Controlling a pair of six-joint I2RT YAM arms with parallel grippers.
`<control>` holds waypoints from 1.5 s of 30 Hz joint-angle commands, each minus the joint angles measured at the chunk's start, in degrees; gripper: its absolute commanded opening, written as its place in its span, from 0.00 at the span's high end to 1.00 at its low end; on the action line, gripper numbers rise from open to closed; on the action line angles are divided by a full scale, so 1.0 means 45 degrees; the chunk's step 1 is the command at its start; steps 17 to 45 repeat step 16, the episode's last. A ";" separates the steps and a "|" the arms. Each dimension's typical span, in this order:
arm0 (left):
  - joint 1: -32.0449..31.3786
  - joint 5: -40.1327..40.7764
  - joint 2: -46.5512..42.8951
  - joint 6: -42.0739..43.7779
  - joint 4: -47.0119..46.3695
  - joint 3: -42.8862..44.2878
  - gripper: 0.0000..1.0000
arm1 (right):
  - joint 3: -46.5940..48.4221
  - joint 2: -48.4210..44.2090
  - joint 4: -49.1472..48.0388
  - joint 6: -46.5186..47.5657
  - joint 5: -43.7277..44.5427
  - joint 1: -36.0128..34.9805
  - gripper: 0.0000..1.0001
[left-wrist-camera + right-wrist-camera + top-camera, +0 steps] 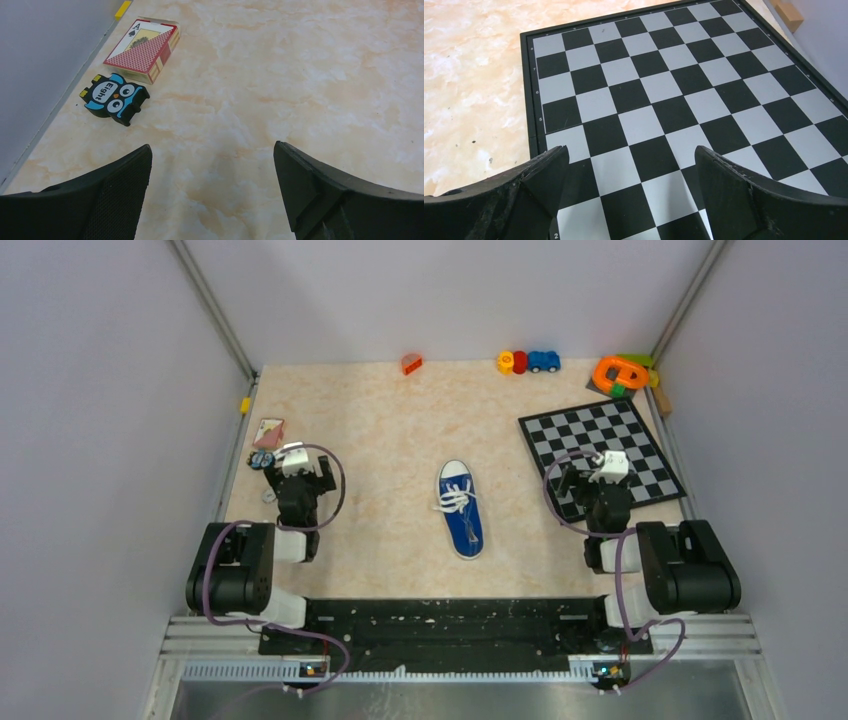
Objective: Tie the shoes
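Observation:
A small blue canvas sneaker (461, 510) with white laces, white toe cap and white sole rim lies in the middle of the table, toe away from the arms. Its laces lie loose across the top and to the left. My left gripper (296, 462) is open and empty at the left side, far from the shoe; in the left wrist view (212, 155) it hangs over bare table. My right gripper (600, 468) is open and empty over the chessboard (600, 445) at the right; the right wrist view (631, 157) shows it above the squares. The shoe is in neither wrist view.
A card box (142, 47) and an owl-shaped piece (114, 97) lie by the left wall. At the back are a red block (411, 364), a toy train with a blue car (528, 362) and orange-green toys (622, 373). Walls enclose both sides.

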State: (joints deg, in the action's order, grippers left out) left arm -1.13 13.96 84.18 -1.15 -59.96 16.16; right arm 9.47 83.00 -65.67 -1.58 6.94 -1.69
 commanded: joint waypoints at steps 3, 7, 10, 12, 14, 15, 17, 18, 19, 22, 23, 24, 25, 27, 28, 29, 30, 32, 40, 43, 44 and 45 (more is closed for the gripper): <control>0.0094 -0.0289 0.0072 -0.0087 -0.0810 0.0032 0.05 | 0.0353 0.0069 -0.0642 -0.0014 -0.0295 0.0045 0.01; 0.0076 -0.0289 0.0074 -0.0087 -0.0790 0.0043 0.04 | 0.0346 0.0069 -0.0662 -0.0011 -0.0292 0.0045 0.01; 0.0083 -0.0295 0.0081 -0.0097 -0.0795 0.0041 0.04 | 0.0344 0.0071 -0.0661 -0.0010 -0.0284 0.0045 0.01; 0.0080 -0.0330 0.0104 -0.0097 -0.0725 0.0085 0.04 | 0.0346 0.0070 -0.0671 -0.0019 -0.0291 0.0046 0.01; 0.0165 -0.0640 0.0115 -0.0157 -0.0461 0.0226 0.04 | 0.0343 0.0068 -0.0664 -0.0019 -0.0292 0.0046 0.01; 0.0162 -0.0743 0.0091 -0.0172 -0.0405 0.0242 0.03 | 0.0351 0.0070 -0.0661 -0.0018 -0.0295 0.0045 0.01; 0.0166 -0.0756 0.0078 -0.0174 -0.0446 0.0213 0.03 | 0.0343 0.0071 -0.0661 -0.0014 -0.0283 0.0044 0.01; 0.0166 -0.0756 0.0078 -0.0174 -0.0446 0.0213 0.03 | 0.0343 0.0071 -0.0661 -0.0014 -0.0283 0.0044 0.01; 0.0166 -0.0756 0.0078 -0.0174 -0.0446 0.0213 0.03 | 0.0343 0.0071 -0.0661 -0.0014 -0.0283 0.0044 0.01; 0.0166 -0.0756 0.0078 -0.0174 -0.0446 0.0213 0.03 | 0.0343 0.0071 -0.0661 -0.0014 -0.0283 0.0044 0.01; 0.0166 -0.0756 0.0078 -0.0174 -0.0446 0.0213 0.03 | 0.0343 0.0071 -0.0661 -0.0014 -0.0283 0.0044 0.01; 0.0166 -0.0756 0.0078 -0.0174 -0.0446 0.0213 0.03 | 0.0343 0.0071 -0.0661 -0.0014 -0.0283 0.0044 0.01; 0.0166 -0.0756 0.0078 -0.0174 -0.0446 0.0213 0.03 | 0.0343 0.0071 -0.0661 -0.0014 -0.0283 0.0044 0.01; 0.0166 -0.0756 0.0078 -0.0174 -0.0446 0.0213 0.03 | 0.0343 0.0071 -0.0661 -0.0014 -0.0283 0.0044 0.01; 0.0166 -0.0756 0.0078 -0.0174 -0.0446 0.0213 0.03 | 0.0343 0.0071 -0.0661 -0.0014 -0.0283 0.0044 0.01; 0.0166 -0.0756 0.0078 -0.0174 -0.0446 0.0213 0.03 | 0.0343 0.0071 -0.0661 -0.0014 -0.0283 0.0044 0.01; 0.0166 -0.0756 0.0078 -0.0174 -0.0446 0.0213 0.03 | 0.0343 0.0071 -0.0661 -0.0014 -0.0283 0.0044 0.01; 0.0166 -0.0756 0.0078 -0.0174 -0.0446 0.0213 0.03 | 0.0343 0.0071 -0.0661 -0.0014 -0.0283 0.0044 0.01; 0.0166 -0.0756 0.0078 -0.0174 -0.0446 0.0213 0.03 | 0.0343 0.0071 -0.0661 -0.0014 -0.0283 0.0044 0.01; 0.0166 -0.0756 0.0078 -0.0174 -0.0446 0.0213 0.03 | 0.0343 0.0071 -0.0661 -0.0014 -0.0283 0.0044 0.01; 0.0166 -0.0756 0.0078 -0.0174 -0.0446 0.0213 0.03 | 0.0343 0.0071 -0.0661 -0.0014 -0.0283 0.0044 0.01; 0.0166 -0.0756 0.0078 -0.0174 -0.0446 0.0213 0.03 | 0.0343 0.0071 -0.0661 -0.0014 -0.0283 0.0044 0.01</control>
